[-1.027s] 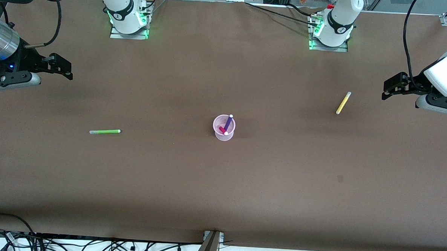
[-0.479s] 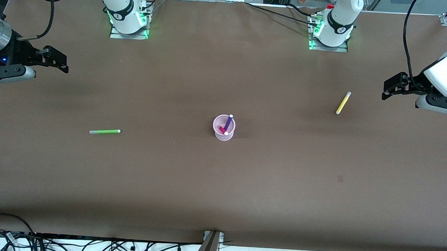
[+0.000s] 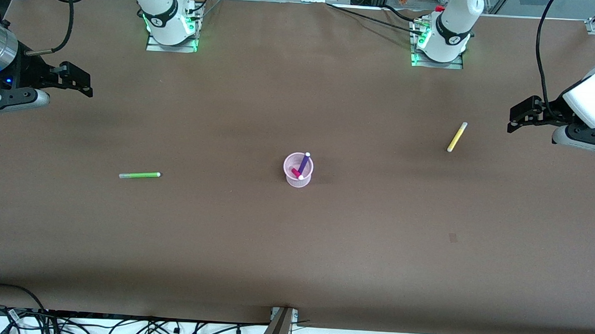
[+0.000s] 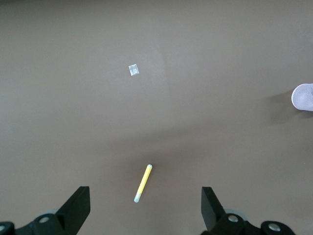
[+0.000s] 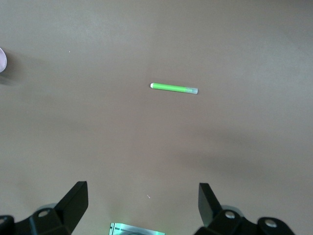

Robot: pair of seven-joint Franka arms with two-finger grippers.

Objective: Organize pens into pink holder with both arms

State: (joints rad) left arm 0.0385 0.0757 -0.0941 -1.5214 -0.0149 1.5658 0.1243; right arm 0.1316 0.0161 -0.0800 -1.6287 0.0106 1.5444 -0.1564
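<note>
Two pens left on the brown counter [image 3: 294, 247]. The slim yellow marker pen [image 3: 457, 137] lies just off the left gripper [image 4: 145, 208], long axis running away between its wide jaws. The slim green marker pen [image 3: 139, 174] lies crosswise to the right gripper [image 5: 143, 203], also wide, and farther off. The small pale pink round cup [image 3: 298, 170] mid-counter holds the purple pen [image 3: 304, 162] and the magenta pen [image 3: 296, 173].

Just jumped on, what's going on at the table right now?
Two pens, purple and magenta, stand in the pink holder mid-table. The green pen lies toward the right arm's end and the yellow pen toward the left arm's end. Neither is gripped. The right gripper and left gripper hang over their ends of the table, jaws open.
</note>
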